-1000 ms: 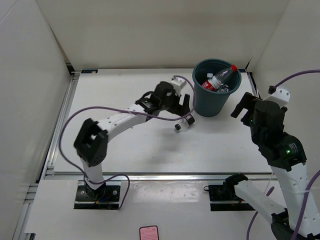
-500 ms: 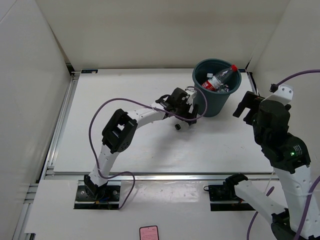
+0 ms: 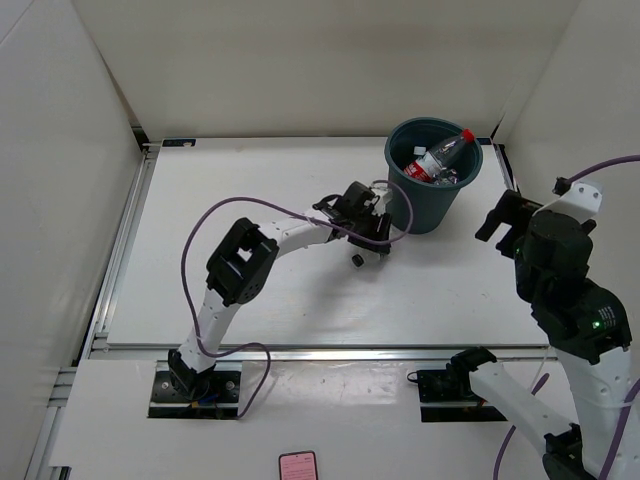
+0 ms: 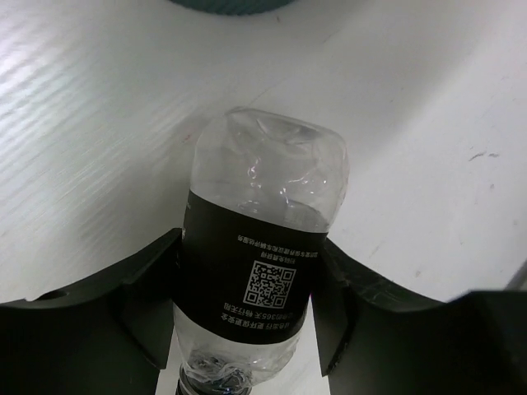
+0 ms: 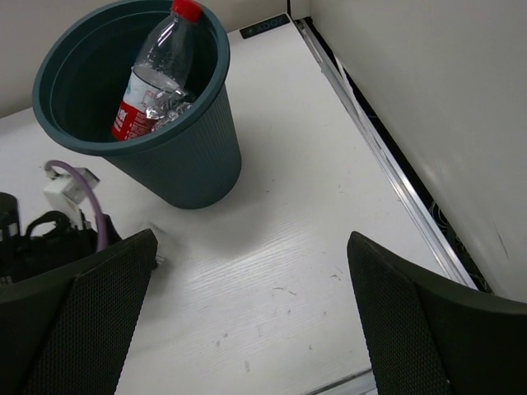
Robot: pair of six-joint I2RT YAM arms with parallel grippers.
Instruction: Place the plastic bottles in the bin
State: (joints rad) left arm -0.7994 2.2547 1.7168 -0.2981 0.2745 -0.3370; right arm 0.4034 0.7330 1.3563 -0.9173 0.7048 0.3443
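Colours on the white surface [image 3: 250, 300]
The bin [image 5: 185, 164] is dark teal, with fine ribbed lines on its wall. The red-label bottle [image 5: 155, 70] is clear with a red cap. The black-label bottle [image 4: 255, 271] is clear too, its label carrying white print and a square code. The left fingers [image 4: 140, 313] are black, the cable [image 5: 99, 216] purple.

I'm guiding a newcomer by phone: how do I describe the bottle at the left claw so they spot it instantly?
Find the round teal bin at the far right of the table. Just left of its base, the left claw holds a clear bottle. Unlike the red-label bottle leaning in the bin, it has a black label with a QR code.
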